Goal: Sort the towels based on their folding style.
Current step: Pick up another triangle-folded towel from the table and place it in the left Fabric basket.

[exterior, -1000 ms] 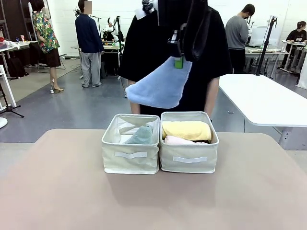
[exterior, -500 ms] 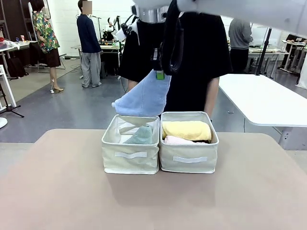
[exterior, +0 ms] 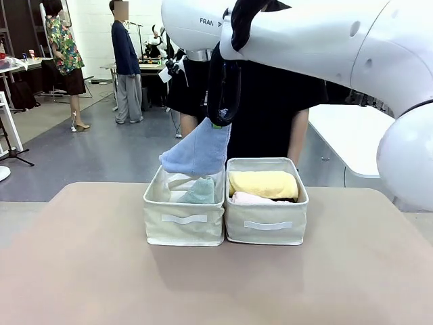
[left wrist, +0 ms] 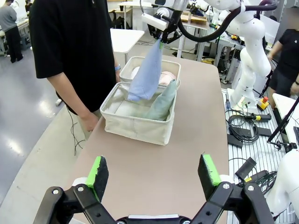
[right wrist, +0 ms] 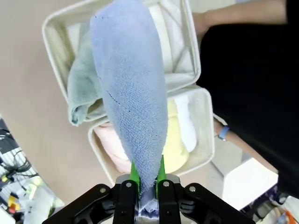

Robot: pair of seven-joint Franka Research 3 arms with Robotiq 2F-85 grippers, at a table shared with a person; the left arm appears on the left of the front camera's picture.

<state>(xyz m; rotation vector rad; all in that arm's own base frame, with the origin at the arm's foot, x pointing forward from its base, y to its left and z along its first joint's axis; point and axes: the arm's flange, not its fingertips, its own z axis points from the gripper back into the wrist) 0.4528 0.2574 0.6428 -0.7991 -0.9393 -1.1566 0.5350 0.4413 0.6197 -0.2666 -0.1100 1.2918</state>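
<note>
Front view: my right gripper (exterior: 218, 122) clamps blue cone towel (exterior: 196, 150) above left bin (exterior: 183, 218), beside green cone (exterior: 198, 192). Left gripper (left wrist: 154, 173) hangs released. Next, I judge: lower, let go.

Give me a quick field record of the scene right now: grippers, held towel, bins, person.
right gripper: shut on the light-blue towel, hanging over the left bin
left gripper: open, holding nothing, back from the bins
left bin contents: sage-green towel
right bin contents: yellow towel, pink towel
person: standing behind the bins
</note>
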